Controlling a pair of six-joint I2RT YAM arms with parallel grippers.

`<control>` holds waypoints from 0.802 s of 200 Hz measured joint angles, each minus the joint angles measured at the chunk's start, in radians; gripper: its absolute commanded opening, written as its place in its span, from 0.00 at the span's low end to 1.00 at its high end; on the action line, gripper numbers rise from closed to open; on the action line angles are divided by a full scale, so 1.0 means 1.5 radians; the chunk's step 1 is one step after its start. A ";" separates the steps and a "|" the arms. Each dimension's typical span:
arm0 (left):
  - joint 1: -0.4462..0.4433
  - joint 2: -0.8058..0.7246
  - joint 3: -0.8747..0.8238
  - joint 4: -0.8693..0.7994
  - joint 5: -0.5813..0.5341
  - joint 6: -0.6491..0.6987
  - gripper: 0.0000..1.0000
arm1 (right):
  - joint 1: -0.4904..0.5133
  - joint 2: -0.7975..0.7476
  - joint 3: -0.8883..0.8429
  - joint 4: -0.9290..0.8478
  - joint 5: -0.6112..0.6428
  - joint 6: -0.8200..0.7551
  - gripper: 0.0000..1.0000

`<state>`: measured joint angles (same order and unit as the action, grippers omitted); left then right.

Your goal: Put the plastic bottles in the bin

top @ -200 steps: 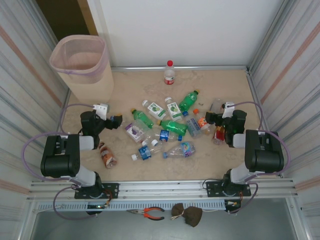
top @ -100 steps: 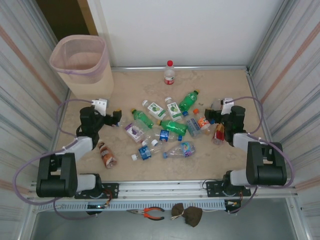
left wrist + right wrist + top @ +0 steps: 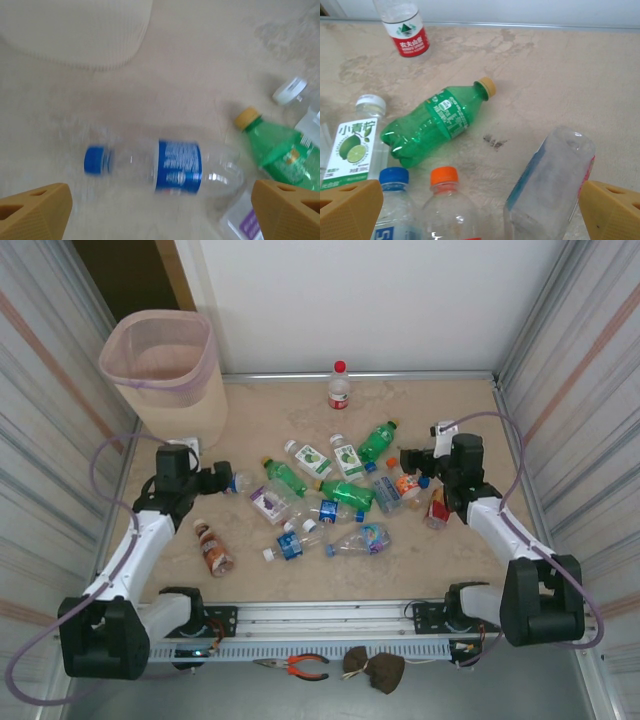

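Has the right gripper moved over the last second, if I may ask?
Yes: the right gripper moved away from the front rail, toward the far wall.

A beige marbled tabletop was enclosed by a white back wall and ribbed, pink-striped side panels. A metal rail was fitted along the near edge; a dark opening was seen far left.

Illumination even, diffuse, from above; shadows faint; left wrist view motion-blurred, blue-capped bottle ahead of left gripper smeared; right wrist view sharp, glare spots on clear bottle ahead of right gripper.
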<state>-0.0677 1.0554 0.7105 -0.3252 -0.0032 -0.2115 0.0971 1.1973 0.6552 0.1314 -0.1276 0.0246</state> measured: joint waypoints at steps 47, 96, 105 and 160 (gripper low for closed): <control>0.000 -0.032 0.011 -0.204 0.024 -0.103 0.90 | 0.007 -0.030 0.037 -0.092 -0.005 0.036 0.99; 0.000 -0.064 0.010 -0.299 0.054 -0.231 0.84 | 0.003 -0.037 0.087 -0.185 -0.018 0.083 0.99; -0.003 -0.064 0.006 -0.313 0.052 -0.255 0.84 | 0.001 -0.038 0.099 -0.199 -0.023 0.088 0.99; -0.039 -0.068 -0.063 -0.362 0.020 -0.375 0.87 | -0.015 -0.060 0.130 -0.237 -0.063 0.115 0.99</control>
<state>-0.1261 0.9535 0.6159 -0.8677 0.0273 -0.7738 0.0742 1.1080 0.8501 -0.2245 -0.2226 0.1967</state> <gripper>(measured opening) 0.872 0.992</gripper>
